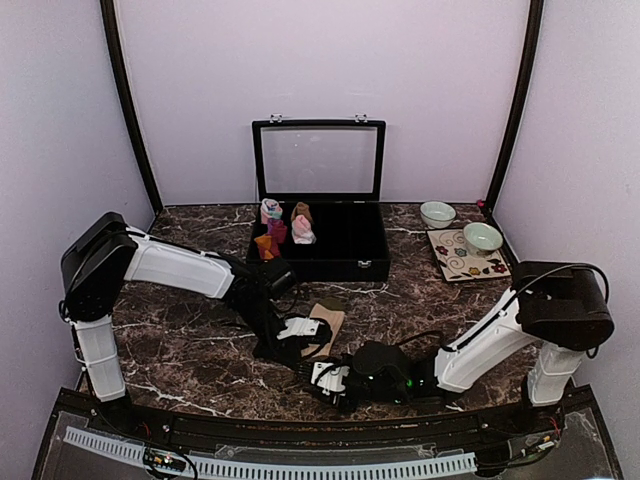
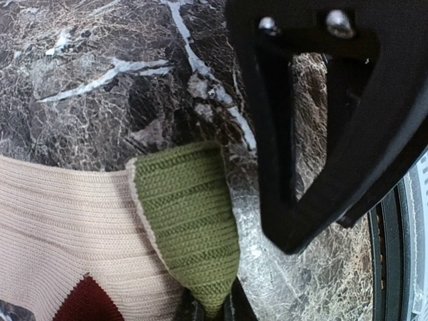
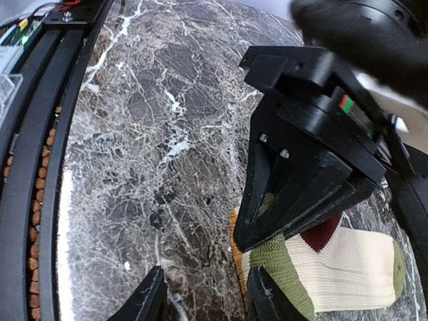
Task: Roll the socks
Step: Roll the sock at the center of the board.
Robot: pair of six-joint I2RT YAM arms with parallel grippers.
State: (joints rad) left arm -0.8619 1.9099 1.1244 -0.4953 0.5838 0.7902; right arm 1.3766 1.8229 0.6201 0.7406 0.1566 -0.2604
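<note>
We reach our left arm (image 1: 180, 268) low toward the middle, left gripper (image 2: 210, 311) tipped down and pinched on the sock (image 2: 187, 221). Our right arm (image 1: 480, 345) stretches low leftward, right gripper (image 3: 207, 297) spread wide just beside the left one.

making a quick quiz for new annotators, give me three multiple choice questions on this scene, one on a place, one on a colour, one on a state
1. Where are the small rolled bundles?
A. in the black case
B. in a basket
C. on a shelf

2. What colour is the end of the sock that the left claw pinches?
A. blue
B. olive green
C. white

3. How is the lid of the case?
A. raised upright
B. shut
C. taken off and lying flat

Answers:
1 A, the top view shows them inside the case at its left end.
2 B, the left wrist view shows the olive tip in its grip.
3 A, the clear-panelled lid stands up behind the case.
</note>
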